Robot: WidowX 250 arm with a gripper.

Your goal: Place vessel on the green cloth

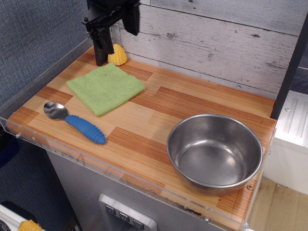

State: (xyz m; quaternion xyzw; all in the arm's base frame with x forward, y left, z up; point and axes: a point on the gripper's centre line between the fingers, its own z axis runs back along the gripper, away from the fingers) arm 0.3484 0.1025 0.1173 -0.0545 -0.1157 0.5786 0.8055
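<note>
The vessel (214, 154), at the surface's (159, 115) front right corner, is best gripped by its rim, and the end effector is open and empty.

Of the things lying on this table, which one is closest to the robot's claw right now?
The yellow toy corn, standing at the back wall just below the claw. The cloth, spoon and bowl lie farther off.

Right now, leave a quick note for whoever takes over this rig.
Gripper: up at the back left corner, holding nothing; the fingers are wide open.
Vessel: empty, upright at the front right of the table, untouched.
Green cloth: flat at the back left, bare, between the toy corn and the spoon.
Done: nothing.
Left: reach the vessel, grasp it, set it on the cloth.
</note>
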